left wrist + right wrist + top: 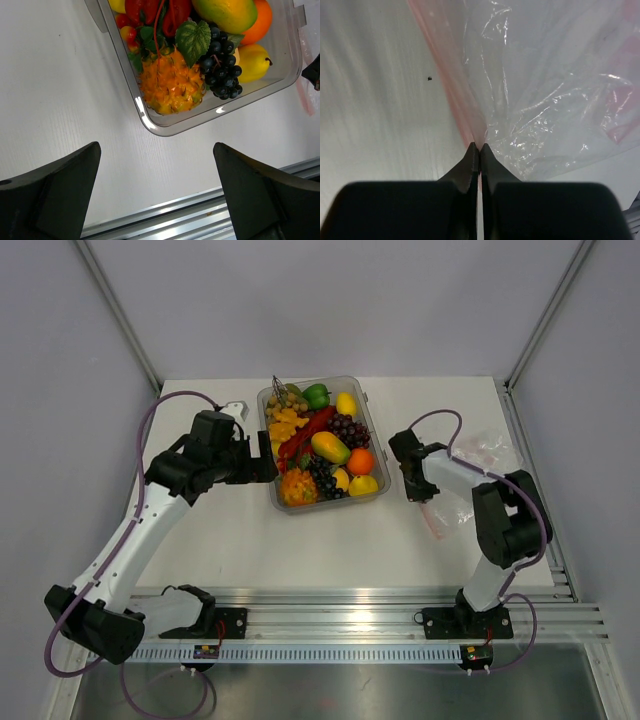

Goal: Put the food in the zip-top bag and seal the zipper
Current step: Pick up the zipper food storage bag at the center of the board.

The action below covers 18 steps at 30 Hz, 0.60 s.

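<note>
The right tool pinches the zipper of the bag, lying right of the food; the left tool gapes empty. Limp and slippery, the bag probably handles best by that stiffer strip.

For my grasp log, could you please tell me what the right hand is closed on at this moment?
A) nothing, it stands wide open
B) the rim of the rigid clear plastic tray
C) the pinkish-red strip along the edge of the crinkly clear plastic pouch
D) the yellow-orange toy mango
C: in the right wrist view the right hand has its fingers pressed together on the pinkish-red strip at the edge of the crinkly clear plastic pouch.
</note>
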Available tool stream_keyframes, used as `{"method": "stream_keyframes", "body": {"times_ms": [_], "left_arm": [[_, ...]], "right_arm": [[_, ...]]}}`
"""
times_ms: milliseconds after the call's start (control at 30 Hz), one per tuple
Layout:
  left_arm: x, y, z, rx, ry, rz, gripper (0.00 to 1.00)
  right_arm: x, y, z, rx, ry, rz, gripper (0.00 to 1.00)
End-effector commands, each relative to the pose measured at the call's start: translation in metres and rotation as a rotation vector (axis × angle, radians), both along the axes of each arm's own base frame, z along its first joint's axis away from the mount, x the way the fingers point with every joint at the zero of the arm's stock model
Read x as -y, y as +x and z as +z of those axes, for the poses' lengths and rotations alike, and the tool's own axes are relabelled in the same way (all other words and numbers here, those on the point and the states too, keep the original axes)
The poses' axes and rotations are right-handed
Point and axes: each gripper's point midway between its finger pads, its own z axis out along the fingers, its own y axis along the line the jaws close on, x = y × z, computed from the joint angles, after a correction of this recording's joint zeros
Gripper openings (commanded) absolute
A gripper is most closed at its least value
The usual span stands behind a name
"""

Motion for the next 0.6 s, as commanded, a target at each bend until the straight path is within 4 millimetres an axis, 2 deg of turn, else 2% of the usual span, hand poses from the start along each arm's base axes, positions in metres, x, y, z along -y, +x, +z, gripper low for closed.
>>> {"method": "stream_keyframes", "body": {"times_ms": [0,100,200,267,300,333,367,400,433,500,533,567], "left_arm": [[0.004,0.004,0.015,0.05,-0.036,-0.002,0.99],[0.017,0.002,0.02,0.052,-0.064,-0.06,0.93],[0.048,0.0,0.028,0.062,-0.145,-0.148,0.89],[0.075,-0.01,0.029,0.037,-0.215,-0.216,0.89],[0.09,-0.007,0.03,0.043,-0.24,-0.242,0.88],[0.11,-0.018,0.031,0.033,-0.26,-0.301,0.89],[0.123,-0.021,0.032,0.024,-0.276,-0.319,0.88],[0.138,-0.021,0.04,0.043,-0.297,-0.347,0.89],[0.156,-0.027,0.033,0.02,-0.293,-0.384,0.89],[0.173,-0.021,0.036,0.03,-0.312,-0.39,0.89],[0.182,-0.017,0.026,0.009,-0.3,-0.389,0.9],[0.188,-0.014,0.024,0.0,-0.311,-0.384,0.91]], "right_arm": [[-0.005,0.009,0.057,0.151,0.084,-0.043,0.0],[-0.012,0.0,0.078,0.169,0.149,-0.049,0.0],[-0.026,-0.01,0.106,0.207,0.267,-0.038,0.0],[-0.03,-0.013,0.118,0.224,0.314,-0.049,0.0],[-0.034,-0.016,0.13,0.249,0.355,-0.044,0.0],[-0.038,-0.018,0.136,0.261,0.388,-0.049,0.0],[-0.042,-0.02,0.143,0.272,0.416,-0.042,0.0],[-0.044,-0.023,0.154,0.297,0.447,-0.035,0.0],[-0.047,-0.026,0.159,0.301,0.472,-0.026,0.0],[-0.048,-0.032,0.17,0.311,0.501,-0.026,0.0],[-0.053,-0.036,0.173,0.302,0.529,-0.015,0.0],[-0.055,-0.04,0.177,0.298,0.548,-0.015,0.0]]}}
